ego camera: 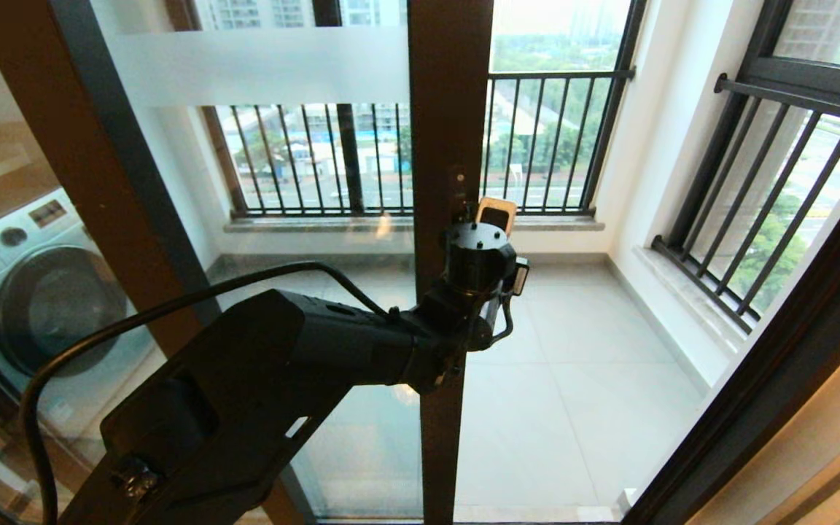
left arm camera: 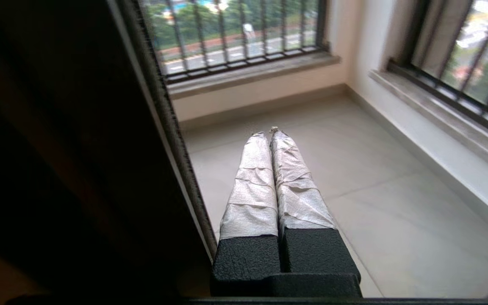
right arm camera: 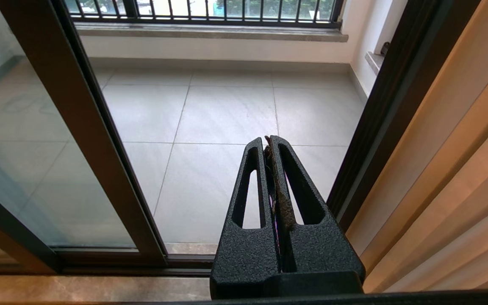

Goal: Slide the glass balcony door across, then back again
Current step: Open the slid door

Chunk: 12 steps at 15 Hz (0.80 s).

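The glass balcony door [ego camera: 281, 168] has a frosted white band across its glass and a dark brown stile [ego camera: 449, 131] in the middle of the head view. My left arm's wrist [ego camera: 480, 255] is up against the stile's right edge at about handle height. In the left wrist view the left gripper [left arm camera: 269, 132] is shut and empty, its tape-wrapped fingers [left arm camera: 252, 186] pointing past the stile [left arm camera: 79, 148] into the balcony. The right gripper [right arm camera: 267, 140] is shut on nothing, low in front of the open gap; the door stile [right arm camera: 79, 127] lies to one side of it.
Right of the stile the doorway stands open onto a grey tiled balcony floor [ego camera: 573, 394]. The dark door jamb [ego camera: 792, 364] bounds the gap on the right. Black-barred windows [ego camera: 551, 138] line the balcony. A washing machine [ego camera: 33, 292] shows through the glass at left.
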Tool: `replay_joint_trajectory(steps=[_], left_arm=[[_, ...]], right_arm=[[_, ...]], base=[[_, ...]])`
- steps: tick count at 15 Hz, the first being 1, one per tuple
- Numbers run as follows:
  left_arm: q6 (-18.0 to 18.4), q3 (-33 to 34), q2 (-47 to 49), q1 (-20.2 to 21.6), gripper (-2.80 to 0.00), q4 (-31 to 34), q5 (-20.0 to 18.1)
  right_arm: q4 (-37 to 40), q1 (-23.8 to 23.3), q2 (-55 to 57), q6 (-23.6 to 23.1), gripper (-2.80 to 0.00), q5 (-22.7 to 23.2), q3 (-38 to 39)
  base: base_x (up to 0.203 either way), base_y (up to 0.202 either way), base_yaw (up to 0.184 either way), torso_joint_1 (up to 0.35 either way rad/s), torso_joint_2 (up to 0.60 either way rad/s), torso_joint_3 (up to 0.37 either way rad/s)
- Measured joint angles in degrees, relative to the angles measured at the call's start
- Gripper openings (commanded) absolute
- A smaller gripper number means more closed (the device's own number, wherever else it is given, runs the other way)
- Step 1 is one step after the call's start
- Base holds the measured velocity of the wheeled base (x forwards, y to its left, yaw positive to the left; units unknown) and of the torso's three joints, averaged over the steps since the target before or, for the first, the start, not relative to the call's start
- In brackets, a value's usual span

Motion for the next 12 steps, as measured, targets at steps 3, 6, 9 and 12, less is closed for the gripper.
replay_joint_trajectory(steps=[3, 6, 9, 12], left_arm=[[0.34, 1.27, -0.16, 0.88, -2.8, -1.52, 2.35], [0.92, 1.54, -0.85, 2.03, -2.8, -1.1, 3.64], [0.94, 2.48, -1.7, 2.32, -2.8, -1.74, 4.08], [1.01, 2.87, -2.17, 2.15, -2.8, -1.62, 3.82]], right_arm=[[0.0, 0.0, 0.0, -0.02, -2.8, 0.0, 0.0], [0.02, 0.0, 0.0, 0.02, -2.8, 0.0, 0.0], [0.0, 0.0, 0.0, -0.01, -2.8, 0.03, 0.0], [0.0, 0.0, 0.0, -0.01, -2.8, -0.01, 0.0]], base=[[0.0, 0.0, 0.0, 0.0, 0.0, 0.0], [0.0, 0.0, 0.0, 0.0, 0.0, 0.0], [0.0, 0.0, 0.0, 0.0, 0.0, 0.0], [0.0, 0.0, 0.0, 0.0, 0.0, 0.0]])
